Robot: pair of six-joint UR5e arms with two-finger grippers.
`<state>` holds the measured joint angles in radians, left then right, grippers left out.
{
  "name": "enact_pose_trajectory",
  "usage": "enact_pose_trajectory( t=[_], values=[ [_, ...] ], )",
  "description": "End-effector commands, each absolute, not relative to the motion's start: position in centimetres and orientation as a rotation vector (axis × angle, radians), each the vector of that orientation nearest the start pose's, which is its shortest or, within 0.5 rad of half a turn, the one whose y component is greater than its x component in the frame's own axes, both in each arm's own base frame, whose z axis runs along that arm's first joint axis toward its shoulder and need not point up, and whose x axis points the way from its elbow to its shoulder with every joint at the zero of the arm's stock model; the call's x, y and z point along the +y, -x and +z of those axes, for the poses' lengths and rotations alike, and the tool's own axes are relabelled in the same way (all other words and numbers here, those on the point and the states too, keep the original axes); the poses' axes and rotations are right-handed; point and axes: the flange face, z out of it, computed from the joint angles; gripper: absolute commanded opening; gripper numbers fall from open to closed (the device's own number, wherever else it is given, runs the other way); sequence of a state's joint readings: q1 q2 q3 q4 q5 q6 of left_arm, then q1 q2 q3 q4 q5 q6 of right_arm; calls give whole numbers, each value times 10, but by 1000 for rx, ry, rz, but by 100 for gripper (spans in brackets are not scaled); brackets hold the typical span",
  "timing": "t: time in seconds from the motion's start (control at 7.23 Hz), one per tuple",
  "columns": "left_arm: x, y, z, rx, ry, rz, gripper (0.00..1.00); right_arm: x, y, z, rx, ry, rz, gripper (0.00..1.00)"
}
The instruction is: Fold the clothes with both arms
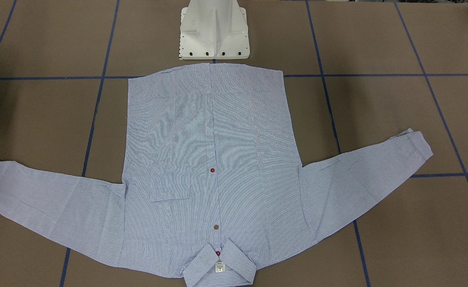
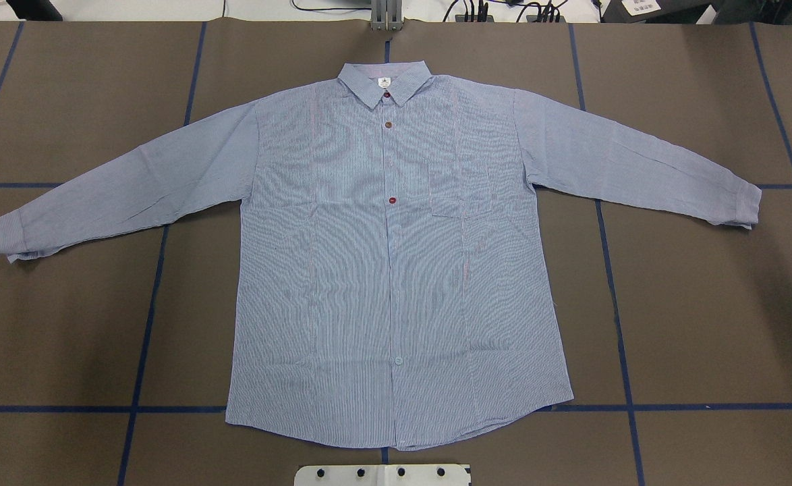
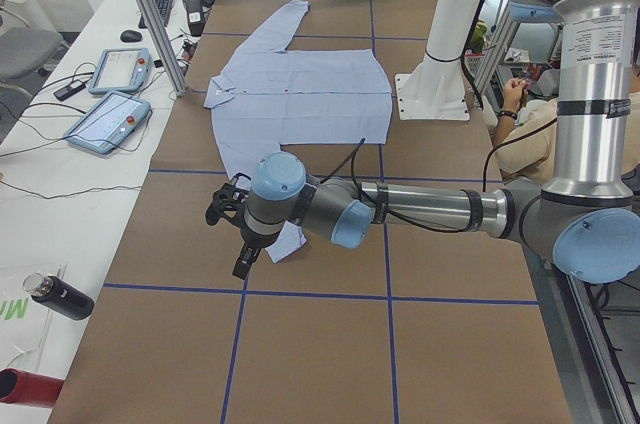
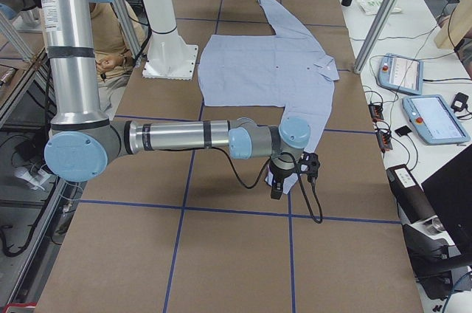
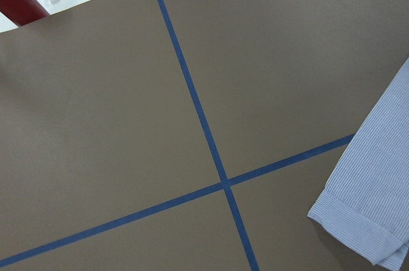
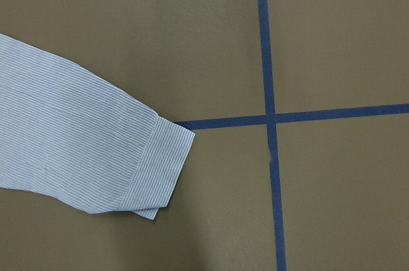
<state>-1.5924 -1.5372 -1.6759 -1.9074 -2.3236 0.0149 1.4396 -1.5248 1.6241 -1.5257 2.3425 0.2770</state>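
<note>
Facing the robot, we see the shirt (image 1: 214, 159) lying flat and buttoned, front up, on the brown tabletop (image 1: 377, 239). Its collar (image 1: 219, 268) is at 6 o'clock, its hem just beside the white pedestal base (image 1: 214, 36) at 12 o'clock, and its sleeves are spread toward 9 and 3 o'clock. From overhead the collar sits at 12 o'clock, the chest pocket (image 2: 460, 192) lies at 3 o'clock of the button line, and both sleeves slant outward across the blue tape lines (image 2: 146, 324). From the table's left end, we see the left arm (image 3: 420, 206) reaching low across the tabletop, with the left hand (image 3: 243, 266) pointing down above the near cuff; we cannot tell whether it is wide or narrow. From the right end, the right arm (image 4: 177, 136) stretches out likewise, and the right hand (image 4: 275, 193) hangs over the other cuff, its opening also beyond what we can tell. In the left wrist view a folded cuff fills the corner at 4 o'clock, near a tape crossing. In the right wrist view a sleeve enters from 9 o'clock, and its cuff covers the end of a tape line.
</note>
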Motion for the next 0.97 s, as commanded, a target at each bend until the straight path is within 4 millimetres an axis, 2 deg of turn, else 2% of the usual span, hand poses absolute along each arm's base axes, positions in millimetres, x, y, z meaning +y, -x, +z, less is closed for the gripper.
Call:
enact_pose_trajectory(
  t=[0.0,0.14,0.28,0.42,0.55,0.69,0.83],
  values=[
    [-499,72,585,750,-389,148,100,-508,3,591,-788,-6,74,100],
    [-498,71,578,741,-402,156,100,-507,4,594,-789,3,77,100],
    [-493,71,598,743,-375,151,100,-506,4,596,-793,12,83,100],
    [-491,70,602,751,-371,148,100,-509,20,591,-805,15,50,100],
    [-490,70,602,750,-372,152,100,-513,66,591,-816,-7,-56,100],
    [-491,70,598,750,-394,156,100,-525,75,611,-834,-30,-6,100],
    [-491,71,600,746,-395,157,100,-551,93,626,-863,-29,93,100]
  ],
)
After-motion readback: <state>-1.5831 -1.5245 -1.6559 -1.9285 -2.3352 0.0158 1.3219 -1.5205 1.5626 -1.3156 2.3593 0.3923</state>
